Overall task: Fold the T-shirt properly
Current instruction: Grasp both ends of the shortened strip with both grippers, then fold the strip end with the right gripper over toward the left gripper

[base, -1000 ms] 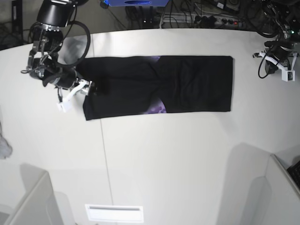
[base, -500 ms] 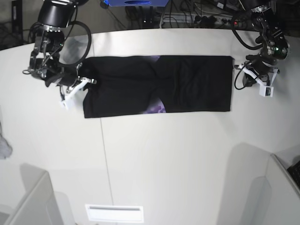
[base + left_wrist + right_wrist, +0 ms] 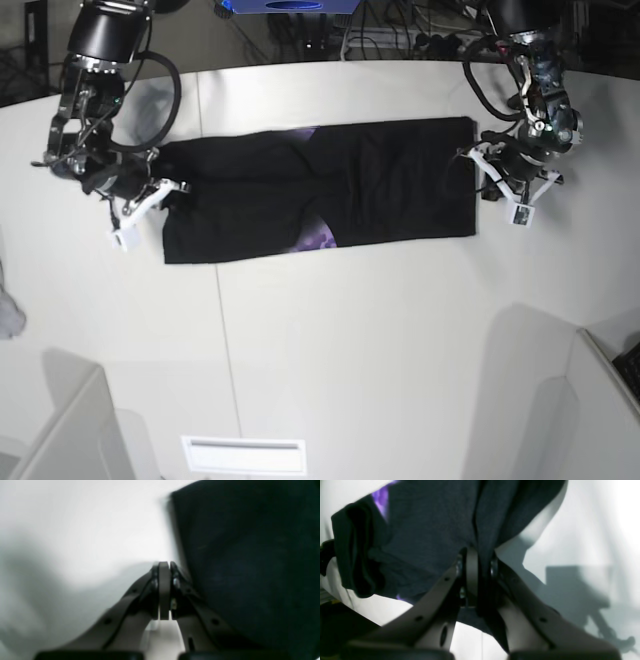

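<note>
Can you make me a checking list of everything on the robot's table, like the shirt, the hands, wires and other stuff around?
Surface: white table, a thin seam running down it on the base view's left.
Job's things: black T-shirt lies in a long strip, a bit of purple print peeking out at the lower edge.
Clutter: a small grey-white cloth at the table's edge.
Hands: right hand is shut on the T-shirt's end; left hand is shut, beside the other end, holding nothing that I can see.
Cables: black cables loop along both arms; more lie behind the table.
Surroundings: a blue box and electronics behind the table; grey panels at the near corners.
</note>
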Tool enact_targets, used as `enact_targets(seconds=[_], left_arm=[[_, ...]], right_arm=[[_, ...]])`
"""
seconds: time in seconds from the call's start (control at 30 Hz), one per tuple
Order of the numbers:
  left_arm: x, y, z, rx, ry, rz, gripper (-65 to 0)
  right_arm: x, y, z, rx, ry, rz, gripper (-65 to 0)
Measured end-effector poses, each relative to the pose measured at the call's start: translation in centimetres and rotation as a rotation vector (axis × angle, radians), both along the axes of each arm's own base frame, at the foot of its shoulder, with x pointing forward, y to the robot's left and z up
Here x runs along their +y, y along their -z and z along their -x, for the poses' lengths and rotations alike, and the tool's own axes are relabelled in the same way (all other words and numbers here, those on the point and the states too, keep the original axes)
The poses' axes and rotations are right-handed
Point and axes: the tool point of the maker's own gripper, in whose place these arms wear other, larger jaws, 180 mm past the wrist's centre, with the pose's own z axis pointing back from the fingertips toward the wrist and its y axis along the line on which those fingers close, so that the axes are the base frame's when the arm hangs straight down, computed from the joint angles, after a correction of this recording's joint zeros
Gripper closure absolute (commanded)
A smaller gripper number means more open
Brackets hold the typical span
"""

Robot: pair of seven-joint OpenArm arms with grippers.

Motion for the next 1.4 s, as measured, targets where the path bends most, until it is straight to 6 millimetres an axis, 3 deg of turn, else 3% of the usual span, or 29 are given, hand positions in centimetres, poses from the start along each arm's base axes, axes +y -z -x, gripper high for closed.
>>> enact_targets(seconds=[0.17,0.6,0.83,1.0,1.4], left_arm=[[-2.8,0.0,-0.2,0.005,0.079,0.009,0.0],[-3.1,0.0,-0.2,0.005,0.089,0.024,0.0],[-3.0,0.1,0.0,0.007,0.09,0.021,0.0],[-3.0,0.1,0.1,0.006,0.091,0.022,0.0],[-3.7,0.1,-0.1,0.005,0.092,0.033,0.0]], right_arm=[[0.4,-1.9,-0.8,-0.039,0.006,0.025,0.0],[9.5,-6.6,-0.3,-0.119,-0.154,-0.019,0.0],[14.3,-6.8,1.0,-0.108,-0.232,-0.089,0.0],[17.9,-9.1,1.5,-0.159,-0.285,-0.16,0.0],[19.9,-10.5,1.1,-0.19,-0.315,-0.198,0.0]])
